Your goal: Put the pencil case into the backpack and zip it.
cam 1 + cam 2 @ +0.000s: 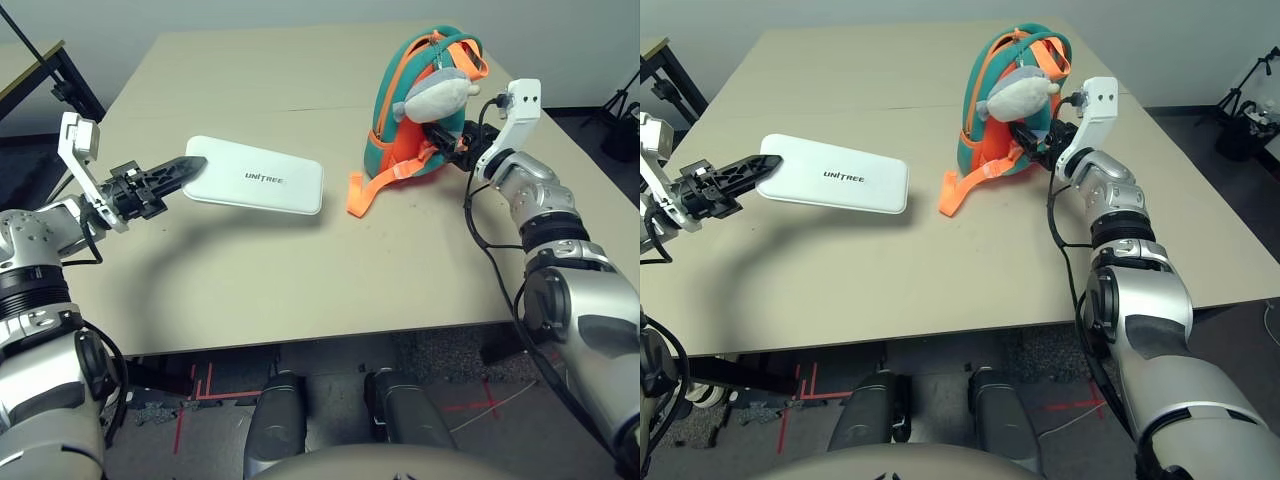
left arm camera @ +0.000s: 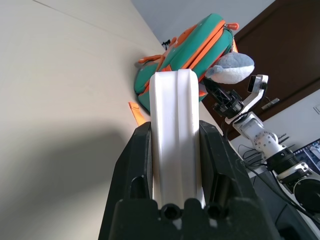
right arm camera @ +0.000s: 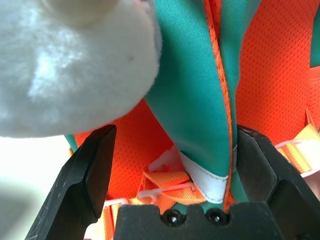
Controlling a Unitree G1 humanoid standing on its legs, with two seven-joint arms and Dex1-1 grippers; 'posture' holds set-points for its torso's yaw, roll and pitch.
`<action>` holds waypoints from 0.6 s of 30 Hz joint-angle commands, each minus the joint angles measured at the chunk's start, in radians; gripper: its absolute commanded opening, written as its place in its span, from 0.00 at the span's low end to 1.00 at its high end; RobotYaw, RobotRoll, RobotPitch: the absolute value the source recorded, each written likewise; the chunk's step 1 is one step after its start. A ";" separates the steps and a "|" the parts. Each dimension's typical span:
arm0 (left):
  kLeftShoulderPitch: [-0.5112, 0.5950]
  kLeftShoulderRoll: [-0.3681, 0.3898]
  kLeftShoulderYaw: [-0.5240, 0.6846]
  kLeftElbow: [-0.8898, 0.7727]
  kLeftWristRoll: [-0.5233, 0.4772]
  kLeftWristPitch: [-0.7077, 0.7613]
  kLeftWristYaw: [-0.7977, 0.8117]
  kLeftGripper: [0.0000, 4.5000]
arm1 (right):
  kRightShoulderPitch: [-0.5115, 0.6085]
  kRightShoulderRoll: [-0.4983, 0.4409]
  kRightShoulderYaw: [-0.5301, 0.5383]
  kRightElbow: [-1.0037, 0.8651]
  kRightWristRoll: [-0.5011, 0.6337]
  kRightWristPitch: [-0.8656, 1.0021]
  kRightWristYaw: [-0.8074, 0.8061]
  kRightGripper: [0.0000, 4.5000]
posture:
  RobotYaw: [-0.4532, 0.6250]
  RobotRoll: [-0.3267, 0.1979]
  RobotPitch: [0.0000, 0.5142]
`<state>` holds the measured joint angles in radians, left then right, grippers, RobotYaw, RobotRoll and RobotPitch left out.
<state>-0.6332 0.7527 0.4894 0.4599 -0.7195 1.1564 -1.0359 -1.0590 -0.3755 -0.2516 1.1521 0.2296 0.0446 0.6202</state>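
The white pencil case, lettered "UNITREE", hangs flat a little above the table and casts a shadow below. My left gripper is shut on its left end; the left wrist view shows the case edge-on between both fingers. The teal and orange backpack stands upright at the back right, with a grey-and-white plush fish hanging on its front. My right gripper is at the backpack's right side under the fish. Its fingers stand wide open with teal fabric and orange straps between them.
An orange strap trails from the backpack onto the beige table, toward the pencil case. A black frame stands beyond the table's far left corner, and a dark stand is on the floor at the far right.
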 commanded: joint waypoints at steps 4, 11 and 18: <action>0.012 -0.016 0.043 -0.101 -0.069 -0.004 0.044 0.27 | -0.035 0.006 -0.002 0.062 -0.020 -0.032 -0.019 0.68 | 0.45 0.62 0.07; 0.007 -0.015 0.072 -0.103 -0.080 -0.038 0.119 0.27 | -0.028 0.007 -0.005 0.050 -0.016 -0.038 -0.008 0.09 | 0.45 0.62 0.08; -0.050 -0.009 0.090 -0.063 -0.070 -0.127 0.178 0.27 | -0.015 0.013 -0.014 -0.038 0.021 -0.017 0.051 0.01 | 0.44 0.62 0.09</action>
<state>-0.6496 0.7311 0.5498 0.3821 -0.7829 1.0779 -0.8733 -1.0767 -0.3739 -0.2542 1.1686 0.2235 0.0183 0.6409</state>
